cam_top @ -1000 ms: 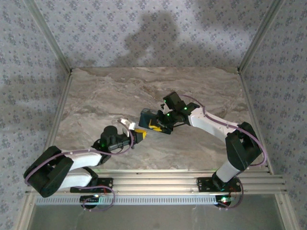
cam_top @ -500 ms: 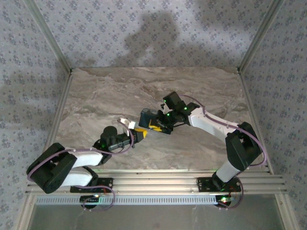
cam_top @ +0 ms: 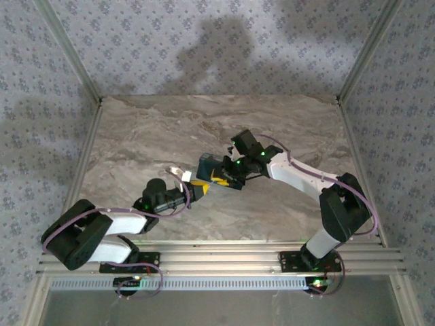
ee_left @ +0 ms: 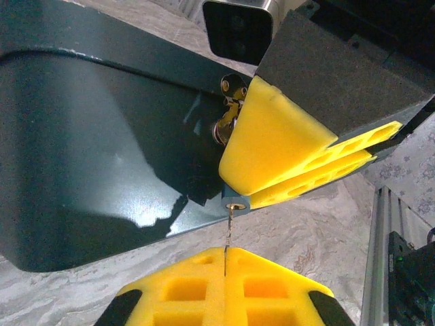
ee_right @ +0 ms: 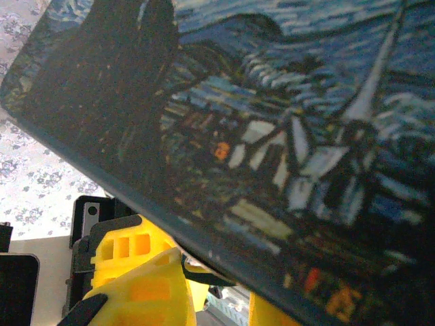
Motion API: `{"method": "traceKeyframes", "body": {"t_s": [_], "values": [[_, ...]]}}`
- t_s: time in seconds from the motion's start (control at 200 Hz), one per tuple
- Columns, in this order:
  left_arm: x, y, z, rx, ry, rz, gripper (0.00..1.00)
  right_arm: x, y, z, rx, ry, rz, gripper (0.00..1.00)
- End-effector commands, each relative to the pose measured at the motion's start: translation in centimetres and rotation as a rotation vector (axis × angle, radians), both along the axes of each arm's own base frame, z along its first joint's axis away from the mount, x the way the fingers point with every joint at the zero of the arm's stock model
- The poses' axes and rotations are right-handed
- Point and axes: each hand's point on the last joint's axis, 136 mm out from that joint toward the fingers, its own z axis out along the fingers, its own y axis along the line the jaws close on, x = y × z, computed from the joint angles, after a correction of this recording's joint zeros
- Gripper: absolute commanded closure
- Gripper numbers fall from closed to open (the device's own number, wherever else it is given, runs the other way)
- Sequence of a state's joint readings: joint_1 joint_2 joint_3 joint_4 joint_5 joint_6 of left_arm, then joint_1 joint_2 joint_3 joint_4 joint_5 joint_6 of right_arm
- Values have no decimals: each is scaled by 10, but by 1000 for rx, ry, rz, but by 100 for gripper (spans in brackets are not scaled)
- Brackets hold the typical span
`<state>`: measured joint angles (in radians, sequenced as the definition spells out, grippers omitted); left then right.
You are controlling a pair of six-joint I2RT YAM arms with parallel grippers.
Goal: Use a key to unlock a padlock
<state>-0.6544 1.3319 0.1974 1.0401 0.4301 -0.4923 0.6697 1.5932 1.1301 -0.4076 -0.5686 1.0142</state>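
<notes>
The blue padlock [ee_left: 236, 202] hangs at the front of a dark teal box [ee_left: 102, 149], below its brass hasp [ee_left: 230, 102]. The yellow fingers [ee_left: 279, 146] of my right gripper [cam_top: 219, 178] are clamped on the padlock's body. My left gripper [ee_left: 225, 251] is shut on the thin key [ee_left: 228, 234], whose tip sits in the padlock's brass keyhole. In the top view my left gripper [cam_top: 199, 189] stands just left of the right one, beside the box [cam_top: 206, 164]. In the right wrist view the painted box lid [ee_right: 285, 136] hides the padlock and most of my right gripper [ee_right: 217, 302].
The marble table [cam_top: 149, 129] stretches open behind and to the sides of the box. An aluminium rail [cam_top: 224, 258] runs along the near edge. Patterned walls enclose the back and both sides.
The left arm's rear links have shifted slightly forward and up. Both grippers, the key and the padlock stay almost where they were.
</notes>
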Motion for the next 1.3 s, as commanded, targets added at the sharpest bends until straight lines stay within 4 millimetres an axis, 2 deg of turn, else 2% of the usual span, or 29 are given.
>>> {"method": "traceKeyframes", "body": {"t_s": [0.0,0.265,0.63,0.939,1.294], "values": [[5,-5,21,-53,-45,-10,100,4,4,6,26,-15,3,100],[5,-4,21,-59,-42,-6,100,5,4,4,25,-14,1,100],[14,-9,12,-78,33,9,100,3,7,3,25,-17,2,100],[25,-6,28,-222,91,-13,100,-2,6,-1,19,-13,8,100],[33,-16,16,-238,153,-34,100,-5,8,-2,34,-14,7,100]]}}
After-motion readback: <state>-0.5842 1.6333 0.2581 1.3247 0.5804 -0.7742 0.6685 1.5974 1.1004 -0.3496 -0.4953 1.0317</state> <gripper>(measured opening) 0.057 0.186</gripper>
